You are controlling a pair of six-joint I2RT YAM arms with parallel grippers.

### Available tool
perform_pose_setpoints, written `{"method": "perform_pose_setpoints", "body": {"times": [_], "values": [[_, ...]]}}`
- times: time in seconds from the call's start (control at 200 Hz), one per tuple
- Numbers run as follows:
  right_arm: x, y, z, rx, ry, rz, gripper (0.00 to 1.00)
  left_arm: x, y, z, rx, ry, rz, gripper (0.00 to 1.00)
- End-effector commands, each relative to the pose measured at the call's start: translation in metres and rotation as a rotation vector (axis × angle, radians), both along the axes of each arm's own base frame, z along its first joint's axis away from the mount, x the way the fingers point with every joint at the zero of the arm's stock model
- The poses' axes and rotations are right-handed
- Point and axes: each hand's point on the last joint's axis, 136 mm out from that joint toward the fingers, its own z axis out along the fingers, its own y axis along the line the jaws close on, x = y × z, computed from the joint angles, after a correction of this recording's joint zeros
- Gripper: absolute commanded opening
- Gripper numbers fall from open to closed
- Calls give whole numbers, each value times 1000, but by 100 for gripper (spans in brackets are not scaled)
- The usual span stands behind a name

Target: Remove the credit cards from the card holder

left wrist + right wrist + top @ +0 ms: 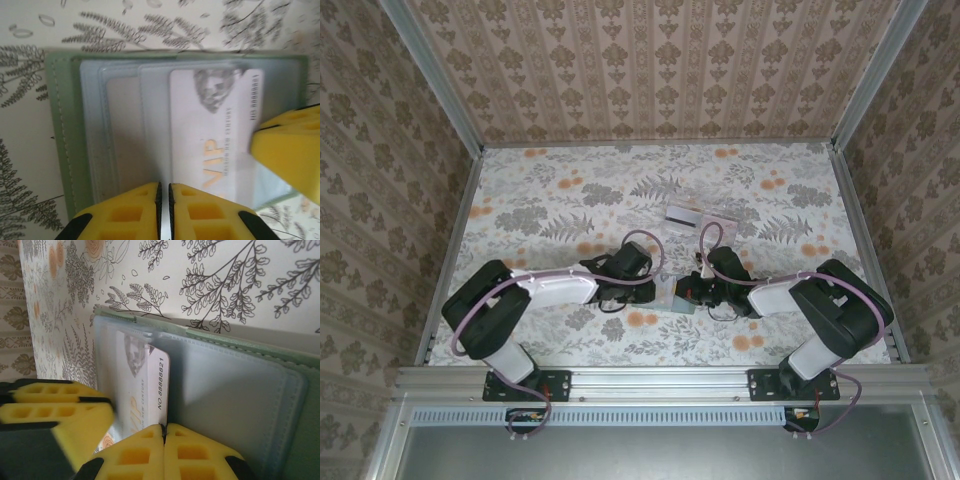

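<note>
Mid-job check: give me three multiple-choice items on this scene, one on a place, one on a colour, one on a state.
1. The VIP card lies: A) on the open card holder; B) in a bowl; C) in mid-air.
2. The card holder's rim is: A) red; B) green; C) black.
3. The right gripper has its jaws: A) wide apart; B) shut; C) around a bottle.
Answers: 1 A, it overlaps the holder's pockets; 2 B, the stitched border is pale green; 3 B, the yellow jaws meet.

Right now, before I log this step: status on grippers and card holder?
Left gripper closing at VIP card, partly pulled out. Right gripper shut, tip at card holder. Nothing blocking.
</note>
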Motion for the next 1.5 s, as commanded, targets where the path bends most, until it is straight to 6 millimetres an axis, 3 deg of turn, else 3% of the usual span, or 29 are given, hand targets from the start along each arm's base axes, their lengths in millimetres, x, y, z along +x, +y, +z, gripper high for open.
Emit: {"method": "perform_pose_setpoints", "body": {"times": [0.0, 0.29, 0.685, 0.995, 1.155, 1.27, 1.42, 1.495], "values": [[3, -1, -2, -16, 3, 5, 0, -6, 1, -9, 28, 34, -9, 13], [1, -13, -3, -11, 6, 2, 0, -8, 25, -25, 97, 70, 50, 8], [-10, -42, 9, -4, 3, -17, 0, -5, 28, -20, 76, 54, 56, 8], [-24, -80, 63, -68, -141, -52, 0, -1, 18, -9, 27, 33, 43, 8], [-24, -96, 98, -172, -257, -60, 0, 4, 6, 14, -48, -19, 32, 11], [-19, -104, 122, -249, -328, -53, 0, 7, 4, 40, -106, -78, 40, 22], [-5, -99, 151, -330, -394, -11, 0, 9, 21, 71, -144, -171, 90, 42], [4, -92, 162, -385, -424, 27, 0, 7, 35, 85, -162, -219, 117, 65]]}}
